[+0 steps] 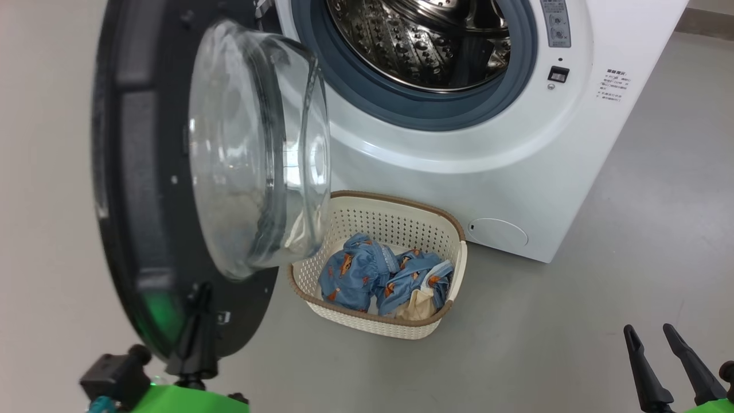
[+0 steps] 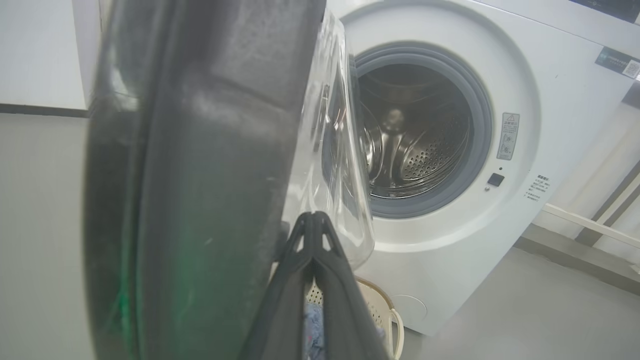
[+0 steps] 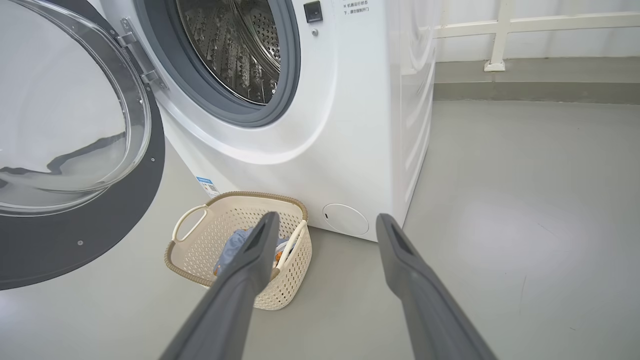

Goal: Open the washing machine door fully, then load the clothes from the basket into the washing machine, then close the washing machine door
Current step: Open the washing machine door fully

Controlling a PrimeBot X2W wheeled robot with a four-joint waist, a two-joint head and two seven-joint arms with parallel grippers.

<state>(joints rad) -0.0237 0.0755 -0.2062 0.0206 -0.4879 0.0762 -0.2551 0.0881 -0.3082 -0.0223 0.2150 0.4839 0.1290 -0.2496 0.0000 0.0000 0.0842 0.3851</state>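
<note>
Around me: a smooth grey floor [image 3: 525,225] and pale walls.
In my right wrist view the floor runs back to a darker grey skirting [image 3: 530,92], and a white railing [image 3: 499,37] stands on the ledge above it. In my left wrist view a white wall [image 2: 35,50] meets the floor along a dark strip [image 2: 40,109].

- Floor [image 1: 573,321]: smooth grey, slightly glossy, faint light patches on it.
- Washing machine [image 1: 436,172]: white box, stands upright directly on the floor.
- Basket [image 1: 395,221]: cream, perforated, brown rim. It sits upright on the floor just in front of the machine's lower front, left of the round cap. Can't tell whether they touch.
</note>
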